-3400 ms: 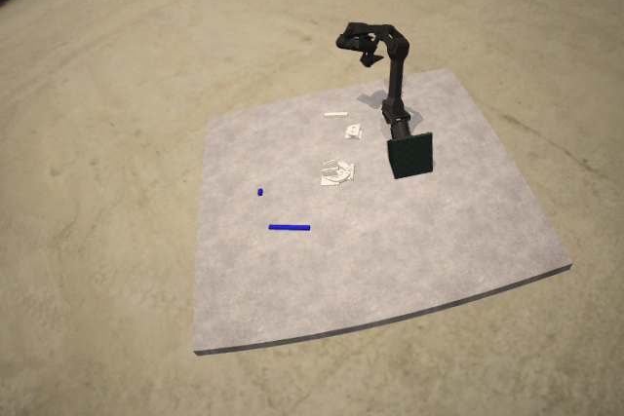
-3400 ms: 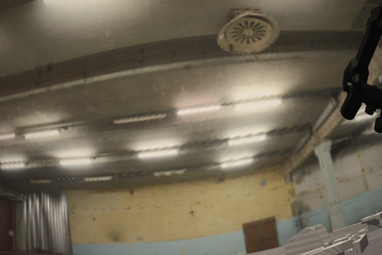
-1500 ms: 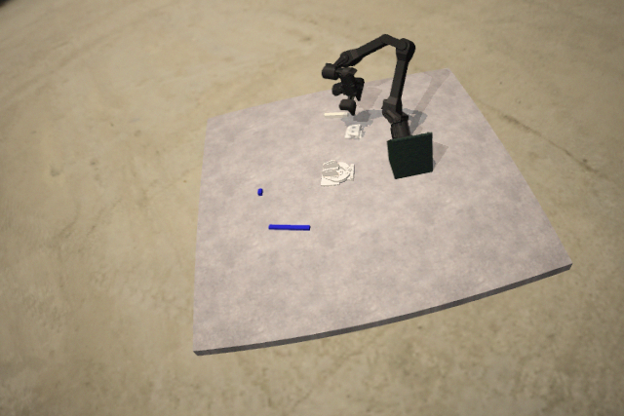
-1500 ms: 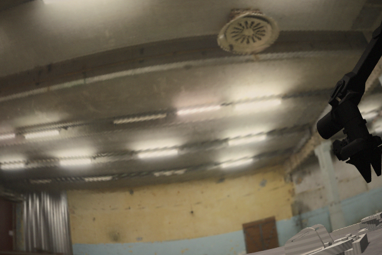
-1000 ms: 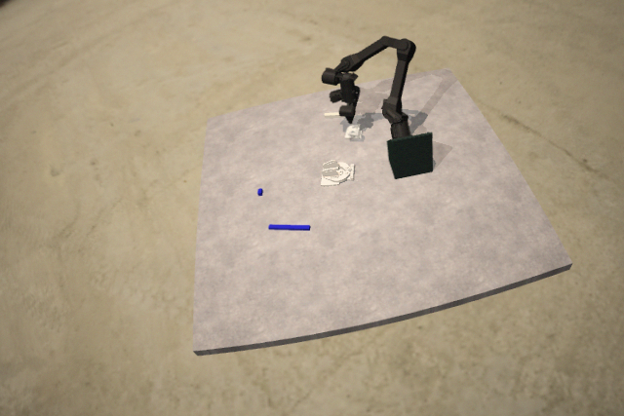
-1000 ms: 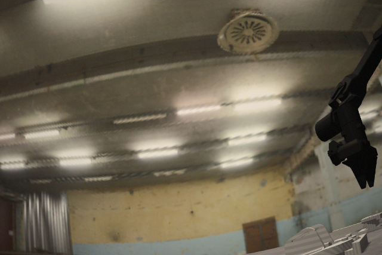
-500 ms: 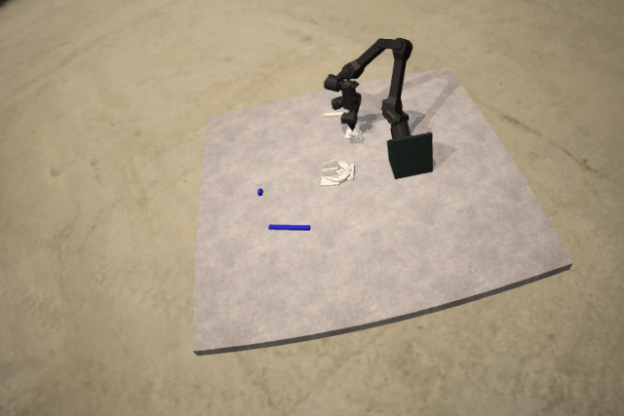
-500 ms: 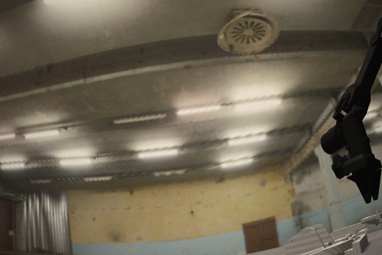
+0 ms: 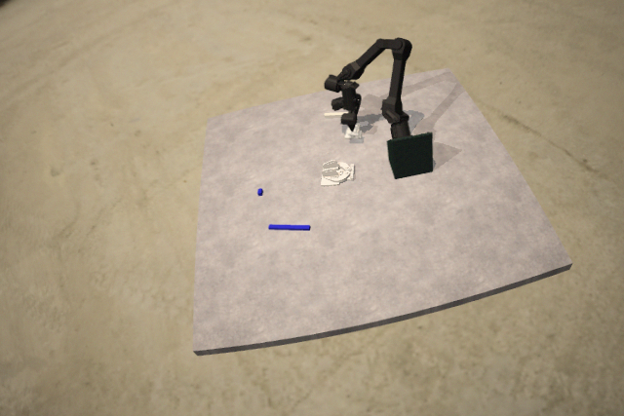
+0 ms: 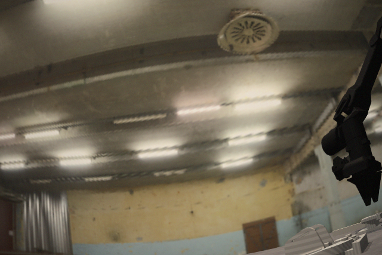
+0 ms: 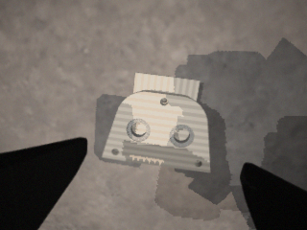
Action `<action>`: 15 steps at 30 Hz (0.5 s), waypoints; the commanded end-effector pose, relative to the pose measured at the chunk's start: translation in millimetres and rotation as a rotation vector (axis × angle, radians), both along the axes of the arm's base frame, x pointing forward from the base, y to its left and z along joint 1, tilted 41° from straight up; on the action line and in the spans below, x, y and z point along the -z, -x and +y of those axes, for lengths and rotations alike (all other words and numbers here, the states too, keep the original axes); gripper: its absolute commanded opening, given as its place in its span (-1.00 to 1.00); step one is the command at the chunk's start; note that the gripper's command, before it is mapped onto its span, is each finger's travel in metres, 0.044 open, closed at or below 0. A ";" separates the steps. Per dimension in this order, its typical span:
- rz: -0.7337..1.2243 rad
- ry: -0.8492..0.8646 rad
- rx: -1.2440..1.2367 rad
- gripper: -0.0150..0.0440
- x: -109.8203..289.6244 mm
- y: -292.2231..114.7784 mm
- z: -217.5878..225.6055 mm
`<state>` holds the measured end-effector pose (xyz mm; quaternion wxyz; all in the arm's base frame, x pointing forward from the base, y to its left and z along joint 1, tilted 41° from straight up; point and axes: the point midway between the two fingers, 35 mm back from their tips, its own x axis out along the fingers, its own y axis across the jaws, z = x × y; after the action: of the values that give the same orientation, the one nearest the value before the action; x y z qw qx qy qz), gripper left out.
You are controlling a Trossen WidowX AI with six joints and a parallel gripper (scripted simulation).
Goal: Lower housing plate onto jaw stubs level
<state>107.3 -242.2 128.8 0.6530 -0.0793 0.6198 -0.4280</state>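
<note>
Wrist view | fingers wide open | holding nothing (housing plate point(image 11: 155, 112) lies between, untouched)

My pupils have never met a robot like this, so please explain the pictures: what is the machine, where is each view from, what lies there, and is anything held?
The machine is one black jointed arm ending in a gripper. The top view looks down on the tabletop; the exterior view looks from low down, mostly at ceiling; the wrist view looks down past the fingers.

A small white plate lies below the gripper. Nearby are a larger white assembly, a pale bar, a blue rod and a tiny blue piece.

Nothing is held; the fingers are open.
</note>
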 end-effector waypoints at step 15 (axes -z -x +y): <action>0.011 -0.014 -0.003 1.00 16.2 3.6 -7.8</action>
<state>104.4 -251.1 117.0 0.6513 -0.0787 0.6220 -0.4275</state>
